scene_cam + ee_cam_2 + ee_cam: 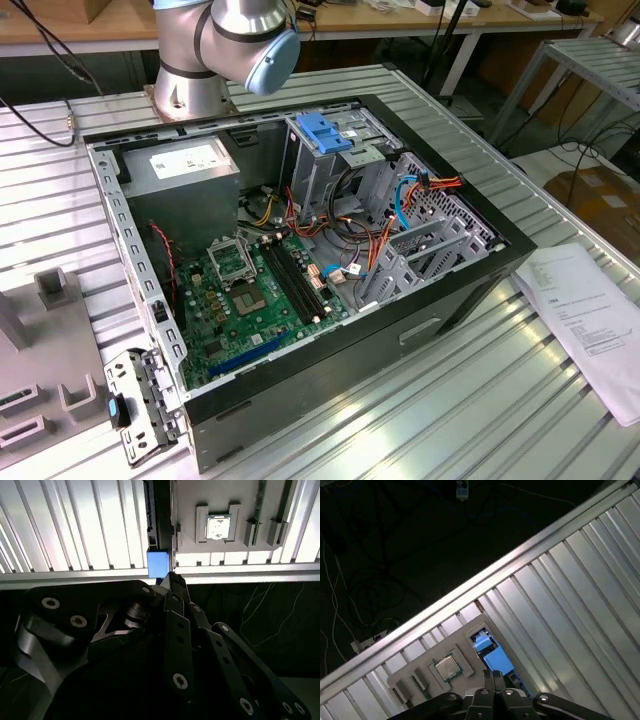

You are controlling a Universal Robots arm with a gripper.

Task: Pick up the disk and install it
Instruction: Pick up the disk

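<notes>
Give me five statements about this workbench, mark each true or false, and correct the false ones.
1. The computer case lies open with its motherboard showing. True.
2. The sheet of paper lies inside the case. False: the paper lies on the table, at the exterior view's right of the case.
3. The power supply carries a white sticker. True.
4. The gripper hangs inside the case. False: in both wrist views the gripper is over the table's edge, right by a blue piece that looks like the disk's rail.
5. The grey tray has an empty square holder. False: a chip sits in it.
</notes>
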